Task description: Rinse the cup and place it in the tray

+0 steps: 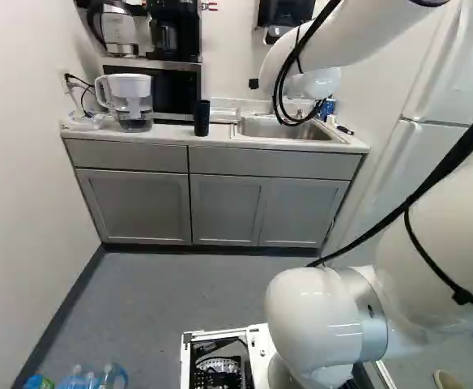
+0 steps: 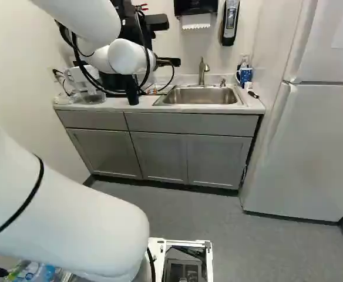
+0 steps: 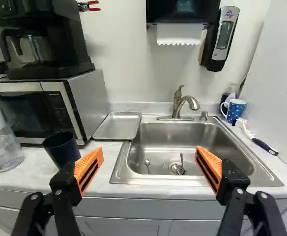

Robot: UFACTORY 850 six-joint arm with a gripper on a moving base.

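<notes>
A plain, nearly black cup [image 3: 62, 149] is standing upright on the pale desk [image 3: 101, 183], mouth up, in front of the microwave [image 3: 87, 101]. A metal tray [image 3: 117, 126] is lying beside the sink [image 3: 153, 142]. The jaws [image 2: 170, 61] are standing wide apart, released.

The tray [image 3: 118, 126] lies between microwave [image 3: 88, 101] and sink [image 3: 202, 140]; cup [image 3: 62, 150] before microwave; mug [image 3: 236, 111] beside sink.
</notes>
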